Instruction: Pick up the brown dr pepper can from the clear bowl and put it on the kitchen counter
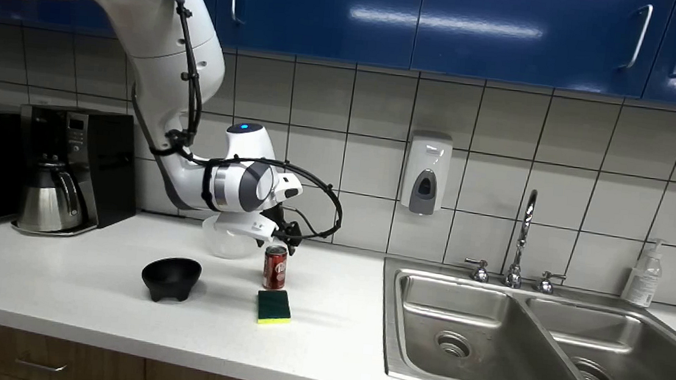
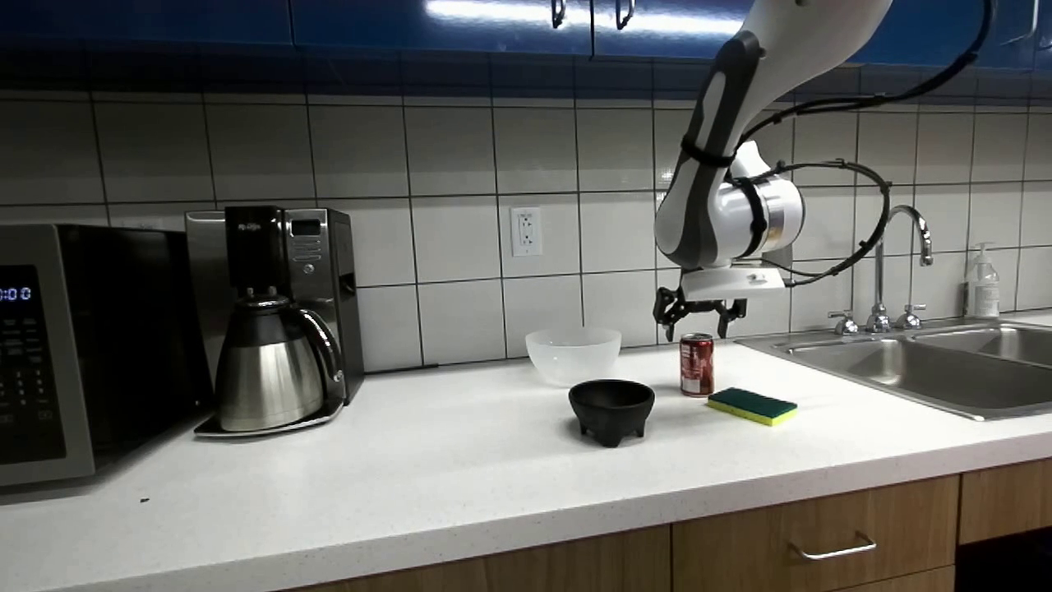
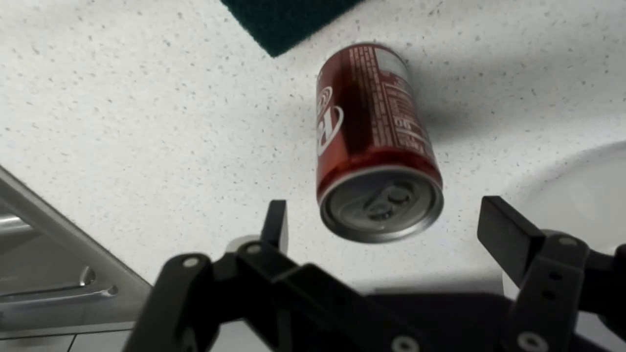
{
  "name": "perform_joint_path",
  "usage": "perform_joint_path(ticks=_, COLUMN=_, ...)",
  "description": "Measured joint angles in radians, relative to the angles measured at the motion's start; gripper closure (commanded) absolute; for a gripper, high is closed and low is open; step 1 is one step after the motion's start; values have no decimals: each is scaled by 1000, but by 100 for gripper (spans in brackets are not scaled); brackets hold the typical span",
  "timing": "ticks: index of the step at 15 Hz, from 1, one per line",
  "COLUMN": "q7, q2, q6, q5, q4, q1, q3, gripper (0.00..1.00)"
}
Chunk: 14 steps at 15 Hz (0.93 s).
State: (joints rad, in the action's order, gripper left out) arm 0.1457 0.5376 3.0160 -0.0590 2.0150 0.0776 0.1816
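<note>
A long white desk (image 2: pixel 411 477) is run along a tiled wall (image 1: pixel 371 162), its top shown finely speckled in the wrist view. The can (image 2: pixel 697 367) is stood upright on this surface, outside the clear bowl (image 2: pixel 573 362), which is set near it and closer to the wall. The hand (image 2: pixel 696 332) is held near the can's top with its fingers (image 3: pixel 511 237) spread wide; in the wrist view the top is seen between them, with a gap left on either side. A green and yellow sponge (image 2: pixel 748 405) is laid just beside the can, and a black bowl (image 2: pixel 611 419) on short legs is placed near the clear bowl.

In both exterior views, a double steel sink (image 1: pixel 395 317) is seen let into the desk, with a chrome tap (image 1: pixel 520 249) mounted at its back. A soap bottle (image 1: pixel 644 281) is stood behind the sink, by the wall, and a soap dispenser (image 1: pixel 429 161) is fixed to the tiles. Toward the opposite end, a coffee maker (image 2: pixel 311 279) is placed, its steel jug (image 2: pixel 267 378) set within, beside a microwave (image 2: pixel 123 329) on which lit digits (image 2: pixel 15 293) are shown. A socket (image 2: pixel 526 231) is set into the wall, blue cupboards (image 1: pixel 327 33) are hung above, streaked with light, and wooden drawers (image 2: pixel 756 534) are fitted below. From above, the white arm (image 1: pixel 150 33) is extended.
</note>
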Motion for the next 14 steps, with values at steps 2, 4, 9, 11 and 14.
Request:
perform_joint_path(ticks=2, q7=0, q2=-41, q6=-32, q5=0, q4=3, q1=0, q3=0, gripper=0)
perform_joint_path(ticks=4, q7=0, q2=-82, q6=-69, q5=0, q4=13, q1=1, q3=0, gripper=0)
perform_joint_path(ticks=9, q7=2, q2=-198, q6=-142, q5=-20, q4=108, q1=3, q3=0, gripper=0)
perform_joint_path(ticks=11, q7=4, q2=-251, q6=-163, q5=-34, q4=176, q1=4, q3=0, gripper=0)
perform_joint_path(ticks=14, q7=28, q2=-342, q6=-205, q5=-73, q4=264, q1=4, q3=2, gripper=0)
